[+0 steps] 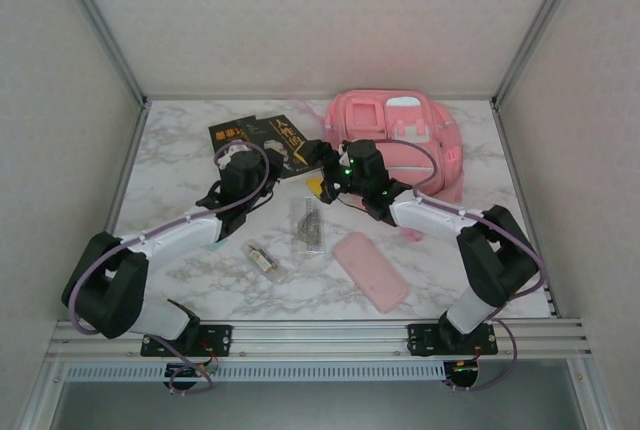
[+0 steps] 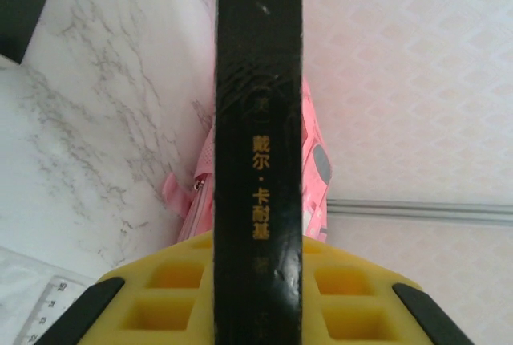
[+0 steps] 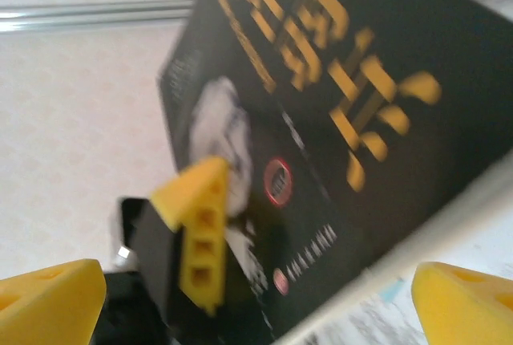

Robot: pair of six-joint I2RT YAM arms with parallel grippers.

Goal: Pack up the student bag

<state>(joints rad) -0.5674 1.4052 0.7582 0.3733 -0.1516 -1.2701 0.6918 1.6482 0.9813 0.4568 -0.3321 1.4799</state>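
The student bag (image 1: 400,135), a large pink backpack, lies at the back right of the table; a strip of it shows behind the book in the left wrist view (image 2: 314,176). My left gripper (image 1: 240,163) (image 2: 256,289) is shut on a black book with yellow lettering (image 1: 285,140) (image 2: 258,120), its spine clamped between the yellow pads (image 2: 168,289). The book's cover (image 3: 337,120) faces my right gripper (image 1: 326,165) (image 3: 256,309), which stands wide open just off the book's right edge, with nothing between its fingertips (image 3: 48,301).
A second black book (image 1: 231,135) lies at the back left. In the middle of the table are a clear ruler pack (image 1: 308,222), a small clear item (image 1: 263,257) and a flat pink pencil case (image 1: 370,270). Enclosure walls ring the marble table (image 1: 180,150).
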